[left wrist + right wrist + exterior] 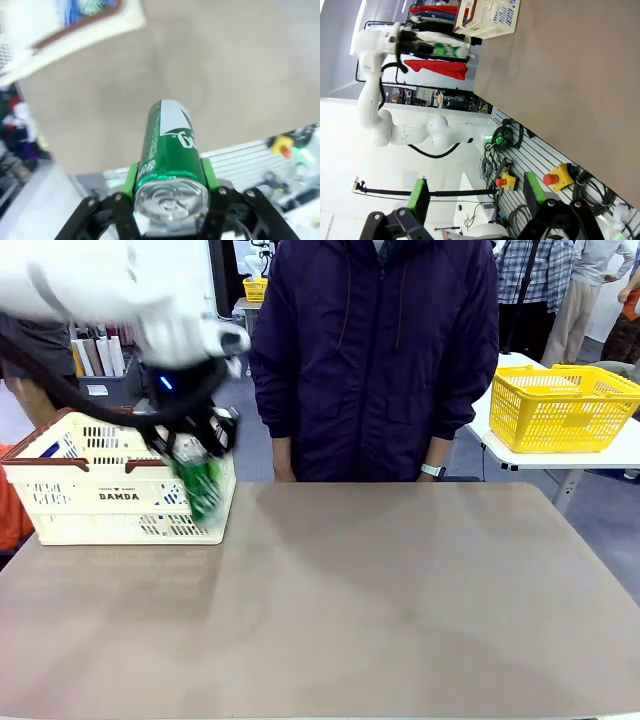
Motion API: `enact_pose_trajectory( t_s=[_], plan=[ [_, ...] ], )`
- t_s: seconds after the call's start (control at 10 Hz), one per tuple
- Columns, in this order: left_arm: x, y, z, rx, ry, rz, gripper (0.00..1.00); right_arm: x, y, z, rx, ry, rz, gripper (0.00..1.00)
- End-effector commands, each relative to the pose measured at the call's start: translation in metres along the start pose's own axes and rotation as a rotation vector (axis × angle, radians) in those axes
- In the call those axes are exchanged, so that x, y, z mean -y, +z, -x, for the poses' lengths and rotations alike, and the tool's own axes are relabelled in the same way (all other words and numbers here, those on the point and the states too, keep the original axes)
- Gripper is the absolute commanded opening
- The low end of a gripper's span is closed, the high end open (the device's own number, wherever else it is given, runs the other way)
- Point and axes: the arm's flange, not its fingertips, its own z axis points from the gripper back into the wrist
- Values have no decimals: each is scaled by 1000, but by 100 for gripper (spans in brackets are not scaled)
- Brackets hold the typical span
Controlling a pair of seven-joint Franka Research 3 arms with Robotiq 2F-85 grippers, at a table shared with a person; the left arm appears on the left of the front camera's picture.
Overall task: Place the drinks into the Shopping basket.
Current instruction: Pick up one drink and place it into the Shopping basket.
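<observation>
A green can (203,483) hangs tilted at the near right corner of the basket (100,502), clamped between the left gripper's (170,172) green pads. A blue can (82,10) lies inside the basket. The right gripper (475,192) hangs open off the table (380,600), holding nothing.

Left tool (200,455) hangs pointing down, clamped shut around its load; right tool (475,197) stands spread wide.

Even, bright indoor light with soft shadows on the table (400,590), motion blur smearing the left arm (90,285) and green can (167,155), and the basket (75,30) in focus.
</observation>
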Motion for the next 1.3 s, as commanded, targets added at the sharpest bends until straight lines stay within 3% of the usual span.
enact_pose_trajectory(
  t_s=[0.0,0.1,0.2,0.3,0.7,0.9,1.1,1.2],
  plan=[
    [-26,30,-4,74,-44,-95,0,-6,1,-1,9,-11,-18,100],
    [-36,41,10,114,-3,-73,0,-6,1,-1,9,-11,-18,100],
    [-43,46,28,97,118,46,0,-6,1,-1,9,-11,-18,100],
    [-36,52,10,66,-10,-81,0,-6,1,-1,9,-11,-18,100],
    [-35,48,10,56,11,-60,0,-6,1,-1,9,-11,-18,100],
    [-105,81,-40,93,93,-5,0,-6,1,-1,9,-11,-18,100],
    [-168,92,-93,194,105,14,0,-6,1,-1,9,-11,-18,100],
    [-204,86,-124,197,108,17,0,-6,1,-1,9,-11,-18,100]
  ],
)
